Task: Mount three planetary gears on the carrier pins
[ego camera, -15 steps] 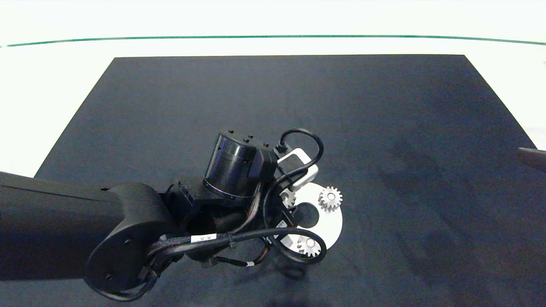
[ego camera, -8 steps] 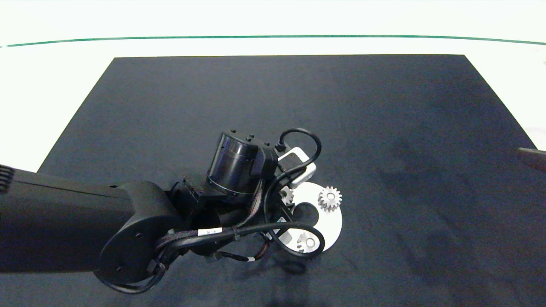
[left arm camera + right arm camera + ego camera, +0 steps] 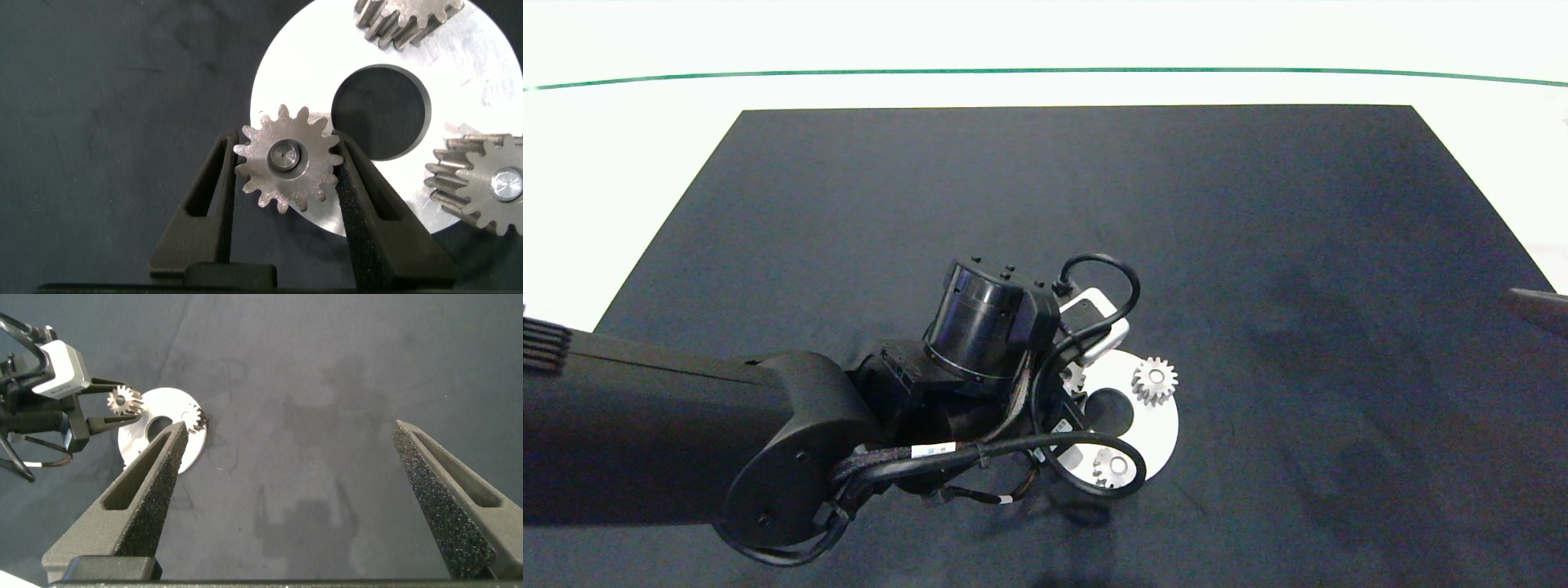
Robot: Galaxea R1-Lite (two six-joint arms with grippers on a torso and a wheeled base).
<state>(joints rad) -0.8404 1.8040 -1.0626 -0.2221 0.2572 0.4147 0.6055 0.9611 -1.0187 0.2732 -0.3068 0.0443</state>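
A flat white disc [image 3: 1156, 425] lies on the dark mat [image 3: 1258, 245], and all three planetary gears are on it. Two gears [image 3: 1155, 380] [image 3: 1112, 467] sit free on their carrier pins. One of those pins [image 3: 507, 181] shows in its gear's bore. My left gripper [image 3: 288, 155] is shut on the third gear [image 3: 288, 158], its fingers [image 3: 214, 192] pressing the teeth from both sides. A pin end [image 3: 286, 155] fills that gear's bore. From above, the left wrist hides most of this gear [image 3: 1076, 377]. My right gripper [image 3: 290, 429] hangs open, far off at the mat's right edge [image 3: 1539, 306].
The left arm [image 3: 768, 441] and its looping cables [image 3: 1094, 482] cover the disc's near-left side. White table surface [image 3: 621, 163] surrounds the mat, with a green line [image 3: 1045, 70] at the far side.
The left arm's elbow has shifted to the right and the wrist has turned slightly. The disc and the gears have stayed where they were.
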